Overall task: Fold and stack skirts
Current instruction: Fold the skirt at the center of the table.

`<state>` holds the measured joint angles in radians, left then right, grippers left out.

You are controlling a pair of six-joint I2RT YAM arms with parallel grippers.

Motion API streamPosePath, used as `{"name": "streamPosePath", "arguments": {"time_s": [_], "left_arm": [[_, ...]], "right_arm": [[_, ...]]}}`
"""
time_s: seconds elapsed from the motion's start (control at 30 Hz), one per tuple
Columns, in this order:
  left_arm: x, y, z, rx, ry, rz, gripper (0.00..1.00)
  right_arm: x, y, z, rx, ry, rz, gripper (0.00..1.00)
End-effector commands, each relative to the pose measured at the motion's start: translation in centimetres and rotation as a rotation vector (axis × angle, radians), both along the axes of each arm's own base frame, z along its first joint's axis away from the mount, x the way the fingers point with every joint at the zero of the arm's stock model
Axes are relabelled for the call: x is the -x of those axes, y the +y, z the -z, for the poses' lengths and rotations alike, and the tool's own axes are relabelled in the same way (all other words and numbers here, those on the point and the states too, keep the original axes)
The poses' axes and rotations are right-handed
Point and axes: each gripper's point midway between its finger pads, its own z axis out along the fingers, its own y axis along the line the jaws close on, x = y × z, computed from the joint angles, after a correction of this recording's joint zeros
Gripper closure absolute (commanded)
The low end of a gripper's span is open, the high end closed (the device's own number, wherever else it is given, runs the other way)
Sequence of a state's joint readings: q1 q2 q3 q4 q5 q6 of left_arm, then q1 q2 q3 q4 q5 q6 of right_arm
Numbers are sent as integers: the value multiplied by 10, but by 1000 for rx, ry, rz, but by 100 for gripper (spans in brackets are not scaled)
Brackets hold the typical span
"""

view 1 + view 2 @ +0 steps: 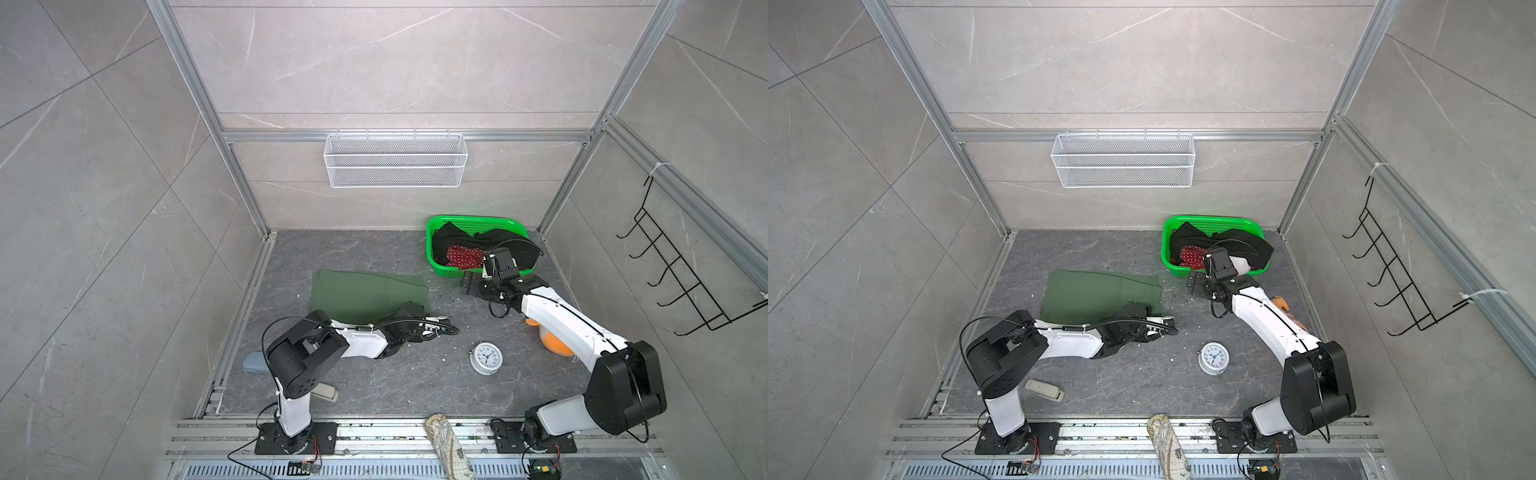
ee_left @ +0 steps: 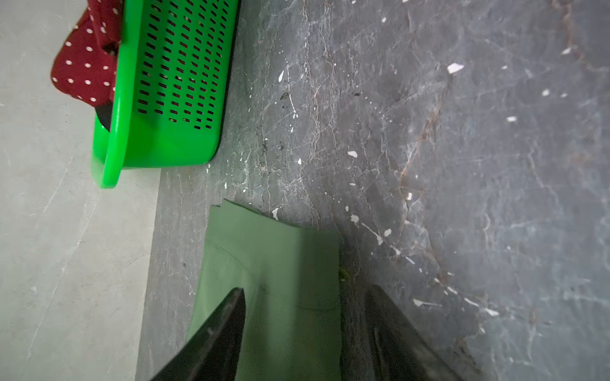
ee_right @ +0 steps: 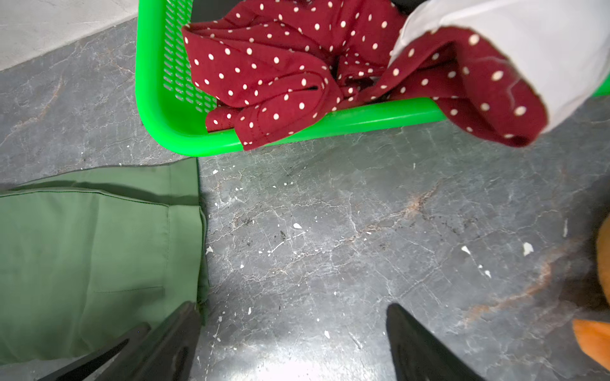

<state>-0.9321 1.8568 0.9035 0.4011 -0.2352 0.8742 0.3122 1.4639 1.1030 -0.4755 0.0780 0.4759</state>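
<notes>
1. The green basket stands on the dark marbled floor and holds two of the three skirts
2. The black skirt lies bunched inside the basket. In both top views it fills the far part and drapes over the basket's right rim
3. The red polka-dot skirt lies crumpled in the basket's near part, in front of the black one. Folds of it hang out over the basket's near rim, and a white cloth layer covers its end there
4. The olive green skirt lies outside the basket, flat on the floor to the basket's left and nearer the arm bases. Layered edges show in the right wrist view. The corner closest to the basket is near the basket's near left corner, and the left wrist view shows a strip of floor between them
5. The left gripper sits low, well in front of the basket's left end, at the olive green skirt's side edge. Its jaws are partly apart and straddle that edge: one finger is over the cloth and the other over bare floor just beside it. The cloth between them lies flat, not pinched
6. The right gripper hovers just in front of the basket's near rim, toward its left end. Its jaws are spread wide over bare floor and hold nothing
7. An orange plush toy lies in front of the basket's right end, partly hidden under the right arm. A white alarm clock lies farther in front of the basket, well apart from it
</notes>
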Motion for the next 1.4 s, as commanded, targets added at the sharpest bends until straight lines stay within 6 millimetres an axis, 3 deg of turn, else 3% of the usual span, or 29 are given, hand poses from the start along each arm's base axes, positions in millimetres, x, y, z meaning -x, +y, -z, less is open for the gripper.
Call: {"name": "streamPosePath", "arguments": {"time_s": [0.0, 0.23, 0.47, 0.53, 0.73, 1.0, 1.17, 1.37], "left_arm": [[-10, -12, -6, 1, -50, 15, 45], [-11, -13, 11, -38, -28, 25, 53], [-23, -8, 13, -43, -22, -32, 92], [-29, -7, 6, -22, -39, -60, 97], [-33, -8, -38, 158, -14, -93, 98], [8, -12, -100, 360, 102, 12, 98], [24, -10, -104, 392, 169, 27, 98], [35, -18, -88, 355, 187, 26, 98]], "right_arm": [[6, 0, 3, -15, 18, -9, 9], [4, 2, 8, -29, 28, -14, 9], [5, 2, 13, -42, 39, -15, 10], [6, 4, 14, -53, 42, -21, 10], [13, 17, 25, -117, 88, -65, 12], [18, 40, 38, -244, 133, -109, 3], [17, 59, 37, -382, 125, -116, 2], [18, 65, 33, -478, 106, -80, 2]]}}
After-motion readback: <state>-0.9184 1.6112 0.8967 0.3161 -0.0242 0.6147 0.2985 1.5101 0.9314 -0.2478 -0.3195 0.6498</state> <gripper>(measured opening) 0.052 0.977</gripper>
